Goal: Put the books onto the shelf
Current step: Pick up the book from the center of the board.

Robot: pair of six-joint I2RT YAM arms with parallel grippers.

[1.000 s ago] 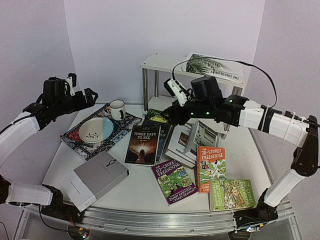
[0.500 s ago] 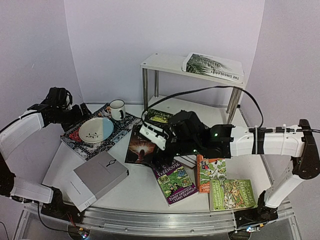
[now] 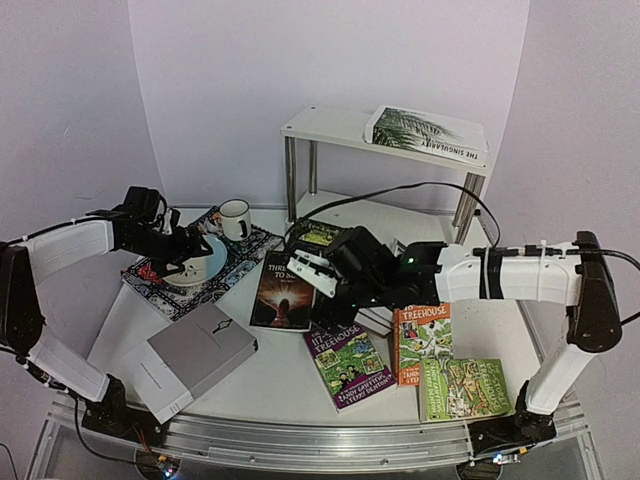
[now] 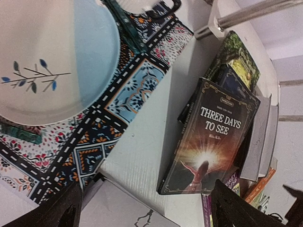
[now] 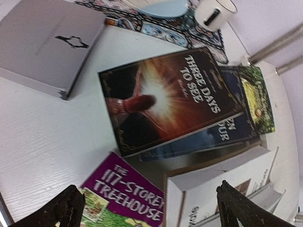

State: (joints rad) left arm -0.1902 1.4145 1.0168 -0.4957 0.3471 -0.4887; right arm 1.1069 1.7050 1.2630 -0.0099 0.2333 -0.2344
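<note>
Books point(image 3: 285, 292) lie scattered on the white tabletop point(image 3: 285, 390) before a two-tier white shelf point(image 3: 325, 125) with chrome legs. One white book point(image 3: 425, 133), palm fronds on its cover and "THE SINGULARITY" on its spine, lies flat on the shelf's top board. On the tabletop, a dark novel point(image 5: 170, 99) titled "THREE DAYS TO SEE", showing a figure before a burst of light, overlaps a blue book point(image 5: 222, 135) beside a green-covered book point(image 5: 255, 97). Near them lie a purple paperback point(image 3: 348, 362) reading "117-STOREY TREEHOUSE", an orange paperback point(image 3: 422, 345) reading "STOREY TREEHOUSE" and a green paperback point(image 3: 462, 388), all face up. A grey hardback point(image 3: 195, 355) with a small black emblem sits apart at the front left. The right gripper point(image 5: 151, 210) hangs released and empty above the novel and the purple paperback. The left gripper point(image 4: 147, 213), likewise spread and empty, hovers over a patterned mat point(image 3: 240, 252) bearing a bowl point(image 4: 47, 61) painted with a leaf sprig. A mug point(image 3: 235, 217) stands at the mat's far edge.
</note>
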